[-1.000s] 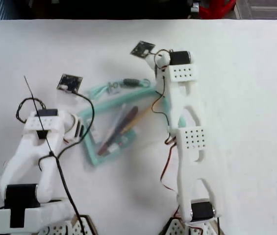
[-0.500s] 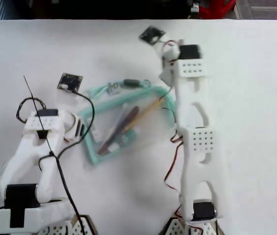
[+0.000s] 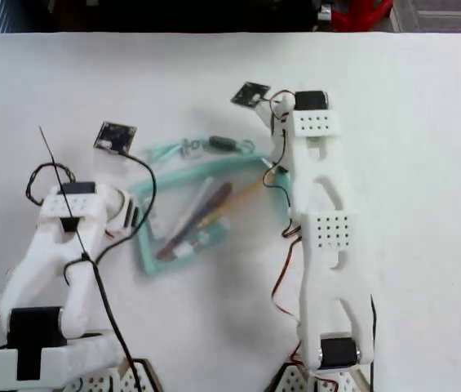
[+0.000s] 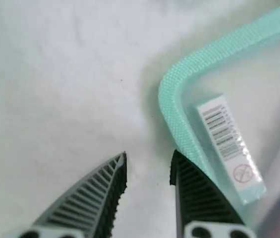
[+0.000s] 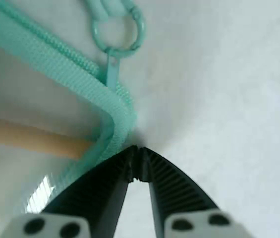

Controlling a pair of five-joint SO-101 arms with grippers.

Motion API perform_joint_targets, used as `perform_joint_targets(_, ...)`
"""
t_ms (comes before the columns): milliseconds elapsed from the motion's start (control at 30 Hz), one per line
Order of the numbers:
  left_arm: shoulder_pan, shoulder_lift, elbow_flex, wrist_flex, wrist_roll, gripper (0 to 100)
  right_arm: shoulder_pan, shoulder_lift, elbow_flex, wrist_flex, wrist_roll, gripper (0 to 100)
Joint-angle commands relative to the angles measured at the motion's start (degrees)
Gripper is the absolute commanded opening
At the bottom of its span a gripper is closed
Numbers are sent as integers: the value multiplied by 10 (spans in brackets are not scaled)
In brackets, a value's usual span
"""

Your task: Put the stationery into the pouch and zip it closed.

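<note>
A clear pouch (image 3: 214, 245) with a mint-green zip border lies between the arms. Inside it are pens and a wooden pencil (image 3: 193, 216). My left gripper (image 3: 134, 216) sits at the pouch's left edge, low over the table. Up close, this left gripper (image 4: 148, 161) is open by a narrow gap, one finger against the green border (image 4: 172, 106), nothing between the fingers. My right gripper (image 3: 276, 163) is at the pouch's far right corner. Its own view shows the right gripper (image 5: 138, 161) shut, tips touching the corner beside the zip pull (image 5: 111, 69) and the pencil end (image 5: 35, 138).
A mint strap with a dark clip (image 3: 218, 144) lies just beyond the pouch's far edge. A labelled eraser-like block (image 4: 229, 144) rests inside the pouch near the left corner. Black cables trail from both arms over the white table (image 3: 418, 122).
The right arm swung out beyond the pouch, then drew back to its far right corner. The pouch shifted slightly to the left. The left arm stayed still.
</note>
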Motion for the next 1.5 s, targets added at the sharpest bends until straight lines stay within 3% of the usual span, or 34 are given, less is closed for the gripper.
perform_joint_targets(0, 22, -2, -8, -11, 4, 166, -68, -45, 47, 23, -3, 19)
perform_joint_targets(167, 22, -2, -8, -12, 3, 167, -118, -126, 137, 23, -5, 19)
perform_joint_targets(267, 17, -3, -9, -9, 4, 167, -108, -196, 153, 22, -17, 19)
perform_joint_targets(467, -1, -8, -12, 14, -1, 169, -44, -347, 174, 22, -180, 19)
perform_joint_targets(567, -3, -28, -12, 27, -1, 186, -22, -418, 283, 22, -253, 19)
perform_joint_targets(700, 1, -124, 20, 31, 2, 192, -1, -519, 467, 21, -254, 45)
perform_joint_targets(900, 27, -345, 134, 10, 4, 195, 22, -560, 611, -36, -253, 287)
perform_joint_targets(1033, -5, -438, 216, -28, -1, 196, -5, -516, 626, -64, -236, 266)
perform_joint_targets(1200, -38, -423, 238, -40, -27, 218, -36, -502, 615, -61, -265, 264)
perform_joint_targets(1467, -61, -259, 187, -76, -33, 218, -83, -497, 637, -78, -273, 262)
